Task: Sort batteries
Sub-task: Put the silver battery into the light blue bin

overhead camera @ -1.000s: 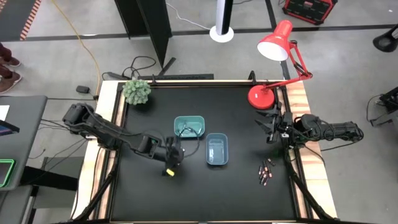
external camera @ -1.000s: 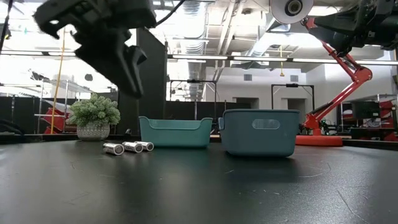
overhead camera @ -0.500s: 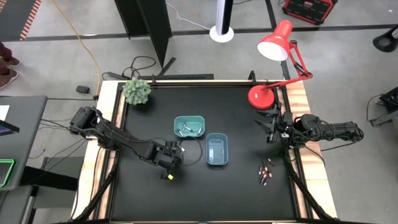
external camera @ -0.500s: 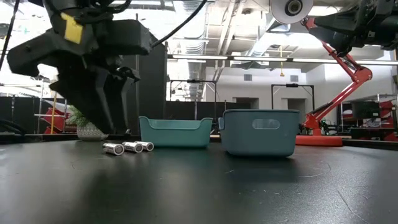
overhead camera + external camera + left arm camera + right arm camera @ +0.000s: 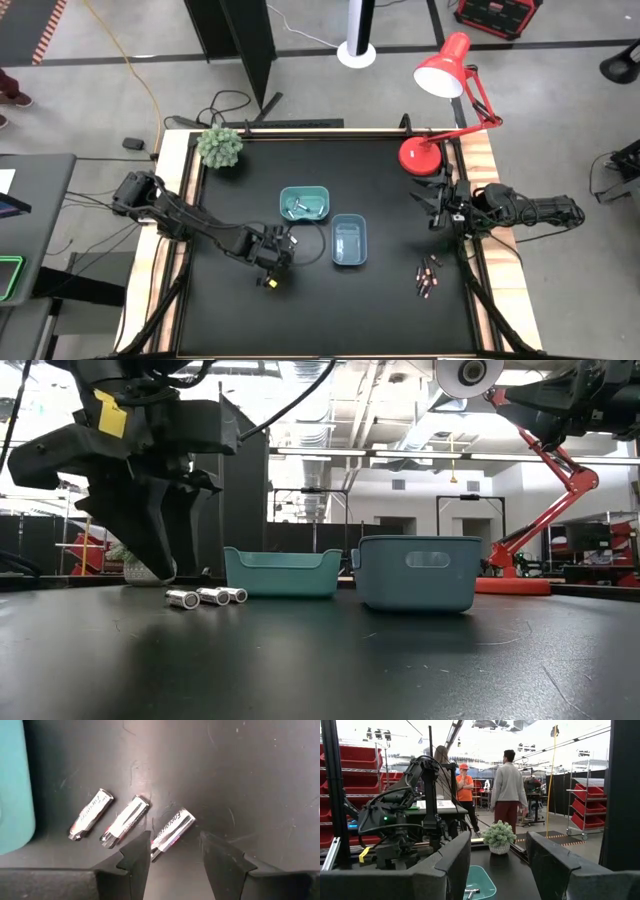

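Three silver batteries [image 5: 125, 821] lie side by side on the black table, left of the teal tray [image 5: 304, 203]; the low view shows them too [image 5: 212, 596]. My left gripper [image 5: 172, 852] hangs open just above them, pointing steeply down. Its fingers stand on either side of the near end of one battery [image 5: 172, 829] without touching it. The teal tray holds a few silver batteries [image 5: 300, 207]. Beside it stands the blue tray [image 5: 348, 241]. Several dark batteries [image 5: 427, 278] lie near the right edge. My right gripper [image 5: 497, 865] waits open at the right edge.
A small potted plant [image 5: 219, 147] stands at the far left corner. A red desk lamp with its base [image 5: 417, 155] stands at the far right. The nearest strip of the table [image 5: 400, 670] is bare black mat. People stand in the room beyond the table's left side [image 5: 507, 782].
My left gripper has come down toward the three silver batteries and tipped to point more steeply down. It now hangs close over them. The batteries and trays have not moved.
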`<action>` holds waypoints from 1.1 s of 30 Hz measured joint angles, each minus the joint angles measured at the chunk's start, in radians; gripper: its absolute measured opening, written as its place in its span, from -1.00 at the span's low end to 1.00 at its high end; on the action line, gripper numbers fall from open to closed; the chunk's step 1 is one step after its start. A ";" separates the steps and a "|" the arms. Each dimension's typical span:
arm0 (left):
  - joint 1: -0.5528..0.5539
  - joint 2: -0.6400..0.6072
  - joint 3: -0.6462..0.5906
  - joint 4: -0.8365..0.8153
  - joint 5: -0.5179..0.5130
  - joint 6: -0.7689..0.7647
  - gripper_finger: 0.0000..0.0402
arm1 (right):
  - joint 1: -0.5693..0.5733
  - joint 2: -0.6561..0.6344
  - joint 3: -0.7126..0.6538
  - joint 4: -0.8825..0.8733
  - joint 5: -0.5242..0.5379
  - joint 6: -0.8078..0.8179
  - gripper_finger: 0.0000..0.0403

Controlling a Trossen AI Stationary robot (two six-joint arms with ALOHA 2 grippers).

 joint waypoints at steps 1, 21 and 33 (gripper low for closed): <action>0.003 0.009 0.000 0.004 -0.001 0.005 -0.19 | 0.000 0.000 0.000 0.000 0.000 0.000 0.03; 0.022 0.095 0.002 0.023 0.019 0.000 -0.82 | 0.001 0.000 0.000 0.001 0.000 0.018 0.03; 0.023 0.030 0.028 0.008 -0.008 0.031 -0.83 | 0.001 0.000 0.000 0.005 0.000 0.029 0.03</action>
